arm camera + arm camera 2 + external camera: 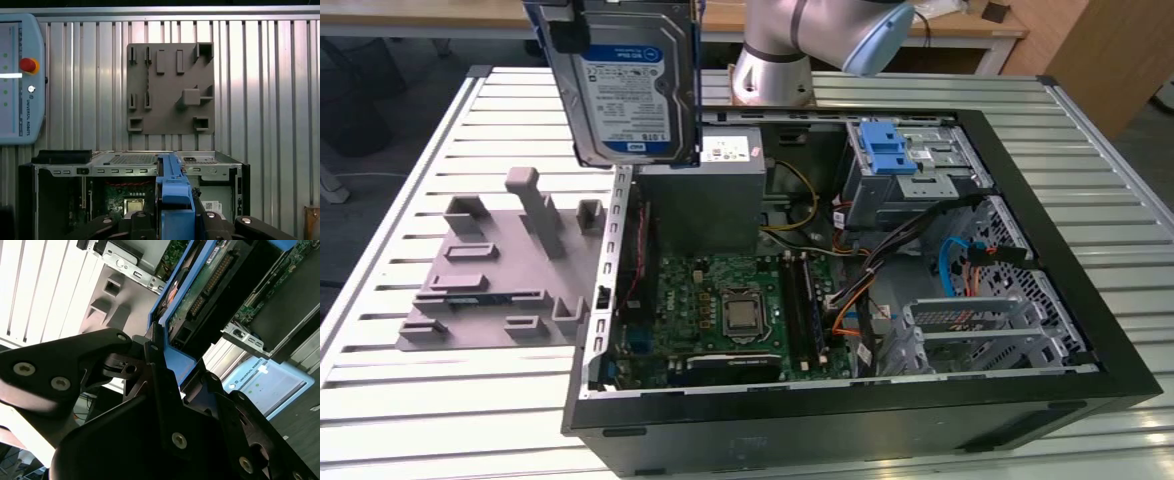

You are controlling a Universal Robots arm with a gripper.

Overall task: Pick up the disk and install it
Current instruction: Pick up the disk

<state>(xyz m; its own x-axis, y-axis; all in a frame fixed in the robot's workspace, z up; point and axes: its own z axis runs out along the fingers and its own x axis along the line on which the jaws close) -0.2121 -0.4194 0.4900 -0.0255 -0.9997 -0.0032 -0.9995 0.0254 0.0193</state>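
First wrist view: the gripper (175,220) is clamped on the blue carrier edge of the disk (174,190), above the open computer case (60,172).

Second wrist view: the fingers (160,375) press the blue frame from both sides. The disk's green circuit board is exposed.

Exterior view: the disk hangs upright over the case's wall at the exterior view's left, with its blue-and-white label facing outward. The grey box (700,200) below carries a white sticker (727,150).

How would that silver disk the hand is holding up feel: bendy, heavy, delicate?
Probably stiff: the disk stands upright in the hand without sagging. Likely heavy for its size, given the metal body. Its bare circuit board suggests it's delicate.
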